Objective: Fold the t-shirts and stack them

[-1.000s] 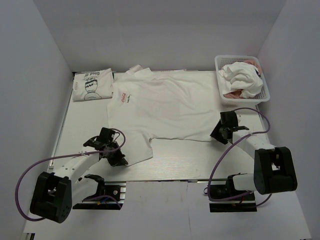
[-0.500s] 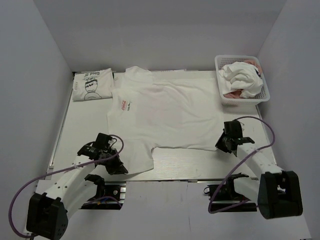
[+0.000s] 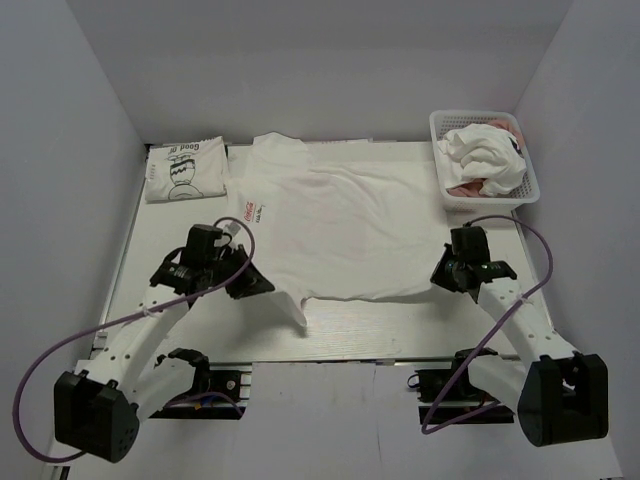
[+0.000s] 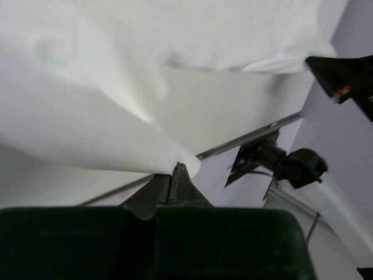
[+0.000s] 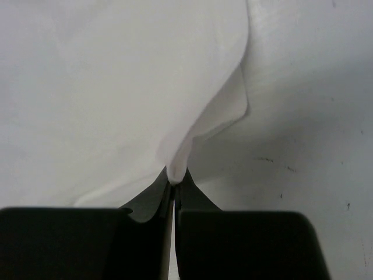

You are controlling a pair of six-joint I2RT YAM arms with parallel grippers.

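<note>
A white t-shirt with a small red print (image 3: pixel 340 215) lies spread over the table. My left gripper (image 3: pixel 262 285) is shut on its near left hem, and the cloth (image 4: pixel 87 134) drapes down from the fingertips (image 4: pixel 182 175). At the near right corner of the hem, my right gripper (image 3: pixel 441 276) is shut on a pinched fold (image 5: pixel 192 134). A folded t-shirt with a black cartoon (image 3: pixel 185 168) rests at the back left. Crumpled white t-shirts (image 3: pixel 485 150) and a bit of pink cloth (image 3: pixel 465 188) fill the basket.
The white lattice basket (image 3: pixel 495 204) stands at the back right corner. Grey walls close in the table (image 3: pixel 400 325) on the left, back and right. The arm bases and purple cables sit along the near edge.
The right gripper has closed on the shirt's near right hem. The left gripper, still shut on the hem, has moved away from the near edge, lifting the near left cloth off the table.
</note>
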